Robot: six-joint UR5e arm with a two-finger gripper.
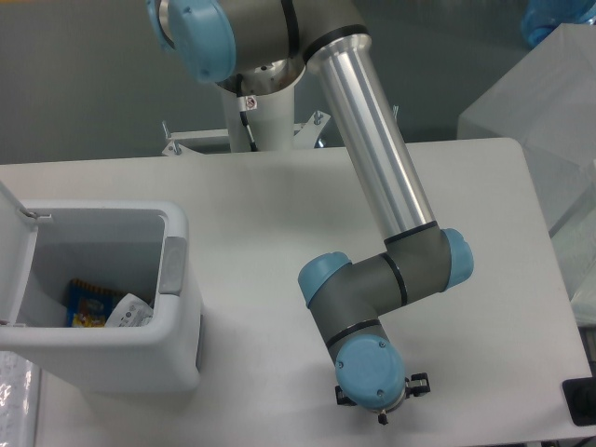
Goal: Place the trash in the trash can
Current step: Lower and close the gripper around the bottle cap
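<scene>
**Arm low at the front edge; bottle out of sight, bin open**

Fixed camera, only view. The boxy white plastic trash can (pixel 177 326) with a grey panel on its rim stands at the left of the pale grey worktop (pixel 270 214), its hinged white lid swung up at the far left. Inside, at the bottom, lie a blue-and-yellow printed wrapper (pixel 88 305) and a small white crumpled piece (pixel 128 311), touching each other; whether that piece is the tissue I cannot tell. No crushed clear bottle is visible anywhere in the picture.

The gripper (pixel 380 410) points down at the near edge of the worktop, well apart from the can, hidden under the blue-capped grey wrist joint. Only small black tabs show either side, so I cannot tell how the jaws stand or whether anything is held.

Judgement: at most one piece is binned; the bottle is still to be deposited, possibly beneath the wrist.

Surface: smooth, matte, rounded corners. Room: grey wall behind the white arm pedestal (pixel 261 116); a translucent box (pixel 545 102) at right.
</scene>
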